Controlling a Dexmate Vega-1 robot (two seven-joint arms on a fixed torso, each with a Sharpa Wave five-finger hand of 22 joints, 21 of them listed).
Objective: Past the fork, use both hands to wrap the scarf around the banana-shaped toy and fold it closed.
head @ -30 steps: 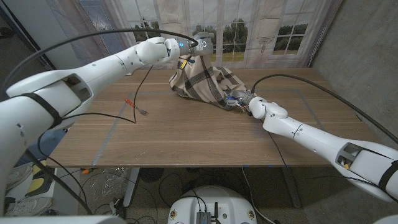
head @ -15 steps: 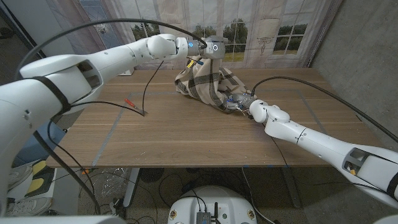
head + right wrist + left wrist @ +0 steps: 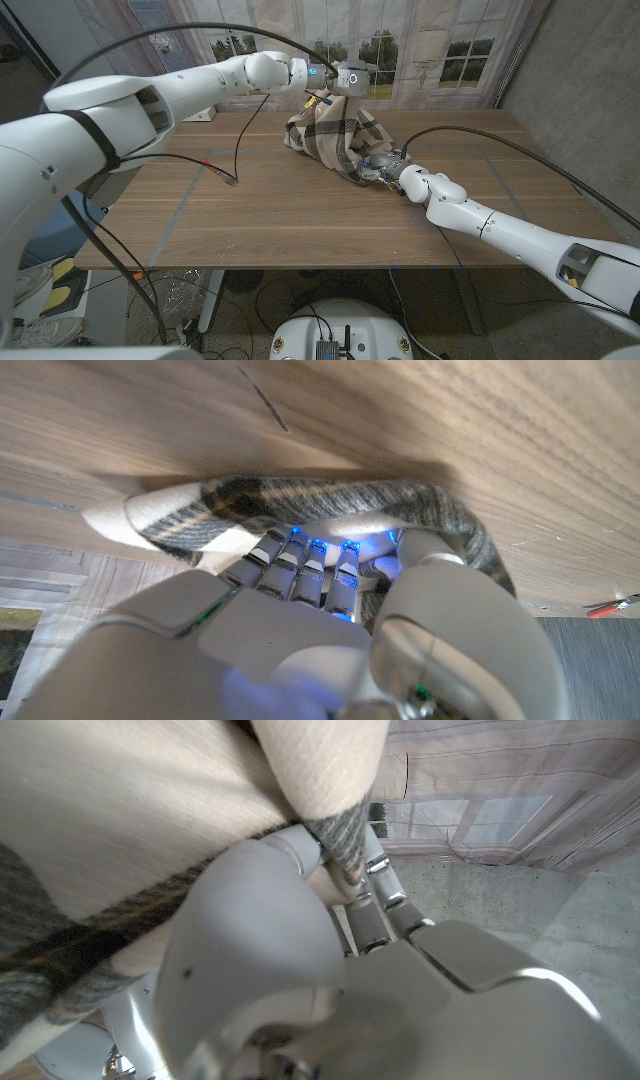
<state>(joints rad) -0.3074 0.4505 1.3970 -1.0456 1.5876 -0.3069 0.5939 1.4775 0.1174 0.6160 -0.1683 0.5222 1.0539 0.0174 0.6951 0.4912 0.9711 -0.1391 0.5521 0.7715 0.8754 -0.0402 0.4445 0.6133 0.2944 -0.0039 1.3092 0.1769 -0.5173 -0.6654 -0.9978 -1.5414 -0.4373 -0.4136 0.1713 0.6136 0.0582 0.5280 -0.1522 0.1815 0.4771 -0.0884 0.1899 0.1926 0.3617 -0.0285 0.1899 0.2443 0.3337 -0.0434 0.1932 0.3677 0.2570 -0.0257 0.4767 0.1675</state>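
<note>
Scarf [image 3: 335,135], a plaid cloth in beige, grey and dark stripes, lies bunched in a mound on the far middle of the wooden desk [image 3: 300,215], between the two robot hands. Starting at the left, a fork with a red handle [image 3: 217,172] lies on the desk, well apart from the left robot hand and nearer the robot than it. The white left arm reaches across above the desk to the top of the mound, where the left robot hand [image 3: 335,82] is raised off the desk and holds the upper edge of the scarf, lifting that part of the cloth. In the left wrist view the same left robot hand [image 3: 330,970] has its fingers [image 3: 385,900] closed on a fold of the cloth [image 3: 150,810], which drapes over and past them. A little yellow shows just beneath this hand at the lifted edge; I cannot tell whether it is the banana-shaped toy. To the right, the right robot hand [image 3: 385,165] rests low at the near right side of the mound, its fingers tucked into the cloth and closing on it. In the right wrist view the right robot hand [image 3: 330,620] has its fingers [image 3: 300,565] curled under a band of plaid cloth [image 3: 300,500] that arches over them against the desk surface [image 3: 400,420].
</note>
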